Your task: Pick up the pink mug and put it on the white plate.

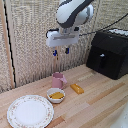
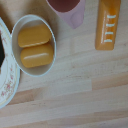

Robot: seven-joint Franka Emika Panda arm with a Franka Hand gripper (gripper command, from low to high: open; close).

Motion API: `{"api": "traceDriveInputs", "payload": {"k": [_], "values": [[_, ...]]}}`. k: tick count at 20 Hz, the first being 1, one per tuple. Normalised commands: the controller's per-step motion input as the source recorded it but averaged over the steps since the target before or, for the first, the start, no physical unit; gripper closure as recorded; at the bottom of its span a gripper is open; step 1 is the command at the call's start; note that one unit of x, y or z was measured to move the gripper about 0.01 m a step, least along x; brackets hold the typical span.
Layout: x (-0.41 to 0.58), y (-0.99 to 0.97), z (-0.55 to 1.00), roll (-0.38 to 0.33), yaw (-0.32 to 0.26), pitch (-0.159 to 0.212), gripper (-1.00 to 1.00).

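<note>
The pink mug (image 1: 59,80) stands upright on the wooden table, handle toward the exterior view's right. In the wrist view only part of the mug (image 2: 70,11) shows at the frame edge. The white platter (image 1: 30,111) with its speckled floral rim lies at the front of the exterior view's left; a slice of its rim (image 2: 6,75) shows in the wrist view. My gripper (image 1: 60,51) hangs well above the mug, apart from it, fingers spread and empty. A fingertip shows at the left edge of the wrist view.
A small white bowl (image 1: 56,95) with orange pieces sits between mug and platter, also in the wrist view (image 2: 34,45). An orange bar (image 1: 77,88) lies beside the mug, also in the wrist view (image 2: 107,24). A black appliance (image 1: 109,52) stands at the back right. A woven screen is behind.
</note>
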Motion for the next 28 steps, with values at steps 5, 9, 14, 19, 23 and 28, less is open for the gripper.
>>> {"api": "traceDriveInputs", "payload": {"k": [5, 9, 14, 19, 23, 28], "values": [[0.286, -0.36, -0.10, 0.009, -0.080, 0.144, -1.00], [0.129, -0.41, -0.10, 0.017, -0.076, 0.174, -1.00], [0.058, -0.25, -0.17, 0.006, -0.071, 0.159, -1.00], [0.234, -0.01, -0.33, -0.007, -0.005, 0.069, -1.00], [0.332, 0.00, -0.36, -0.027, 0.000, 0.027, -1.00], [0.321, -0.02, -0.40, -0.030, 0.000, 0.022, -1.00]]}}
